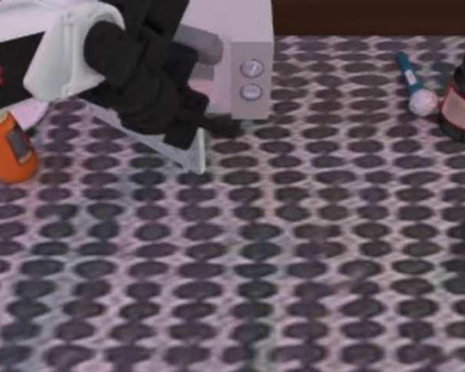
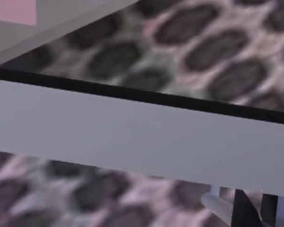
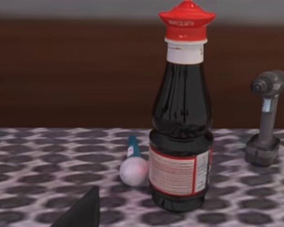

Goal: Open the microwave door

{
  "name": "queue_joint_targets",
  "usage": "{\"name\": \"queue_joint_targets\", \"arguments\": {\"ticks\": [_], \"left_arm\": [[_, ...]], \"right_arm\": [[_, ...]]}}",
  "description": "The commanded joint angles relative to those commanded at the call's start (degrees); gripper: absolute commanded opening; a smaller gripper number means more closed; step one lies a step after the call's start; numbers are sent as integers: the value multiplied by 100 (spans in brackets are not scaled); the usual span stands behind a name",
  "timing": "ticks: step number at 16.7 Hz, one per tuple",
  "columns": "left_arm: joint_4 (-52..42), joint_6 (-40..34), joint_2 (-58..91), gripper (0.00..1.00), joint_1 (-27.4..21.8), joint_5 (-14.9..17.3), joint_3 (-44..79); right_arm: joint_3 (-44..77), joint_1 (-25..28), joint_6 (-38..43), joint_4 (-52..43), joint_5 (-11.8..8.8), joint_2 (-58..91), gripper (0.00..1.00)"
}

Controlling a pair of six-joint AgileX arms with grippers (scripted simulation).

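White and boxy, the microwave (image 1: 240,31) sat at the far edge of the table (image 1: 294,271), left of centre in the top view, two round silver knobs (image 1: 251,80) stacked on its narrow front panel. The microwave door (image 1: 187,153) was swung out towards the left, its edge angling down over the patterned cloth. In the left wrist view that door (image 2: 142,137) was just a wide pale grey band with a dark rim crossing the picture.

My left arm reached in from the left, its black left gripper (image 1: 205,116) right against the door near the oven's front. Couldn't tell how wide its fingers were, or whether they held anything.

My right arm was off at the right; its wrist camera faced a soy sauce bottle (image 3: 182,118), a teal-handled microphone (image 3: 133,168) and a grey power drill (image 3: 267,123).

An orange bottle (image 1: 9,147) stood at the left edge.
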Motion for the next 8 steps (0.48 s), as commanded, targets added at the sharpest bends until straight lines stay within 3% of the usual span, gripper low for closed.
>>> {"name": "queue_joint_targets", "arguments": {"ticks": [4, 8], "left_arm": [[62, 403, -225, 0, 135, 218, -234], [65, 409, -231, 0, 138, 222, -235]], "right_arm": [[0, 0, 0, 0, 0, 0, 100], [0, 0, 0, 0, 0, 0, 100]]}}
